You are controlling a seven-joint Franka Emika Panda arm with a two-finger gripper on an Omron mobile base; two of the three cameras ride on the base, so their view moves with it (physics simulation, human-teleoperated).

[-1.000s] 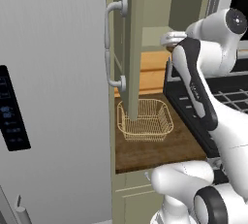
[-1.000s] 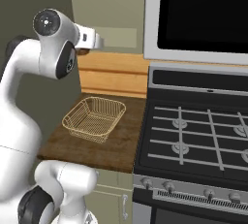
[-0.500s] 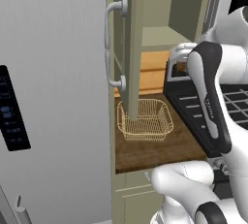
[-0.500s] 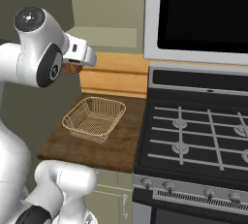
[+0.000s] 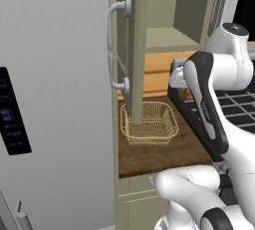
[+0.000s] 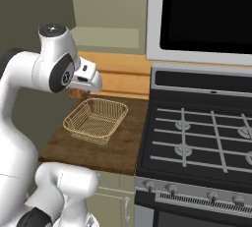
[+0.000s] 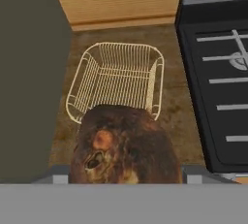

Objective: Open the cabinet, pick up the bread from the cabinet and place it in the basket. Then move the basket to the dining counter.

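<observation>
The cabinet door [image 5: 135, 50] stands swung open, its curved silver handle [image 5: 117, 45] facing me. My gripper [image 6: 81, 87] hangs above the wooden countertop, in front of the basket [image 6: 96, 120] and higher than it, and is shut on the bread [image 6: 75, 93]. In the hand view the bread [image 7: 124, 149], a dark-brown lump, covers the fingertips, with the basket [image 7: 116, 79] below and beyond it. The pale gold basket [image 5: 149, 122] holds nothing. The dining counter is out of view.
A grey fridge [image 5: 55, 99] stands left of the open door. A black stove [image 6: 202, 137] adjoins the countertop [image 6: 118, 147] on the right, with a microwave [image 6: 206, 14] above it. A wood-panelled backsplash [image 7: 116, 0] runs behind the basket.
The arm has come down from cabinet height with the bread in its grip, toward the basket. The basket and the cabinet door have not moved.
</observation>
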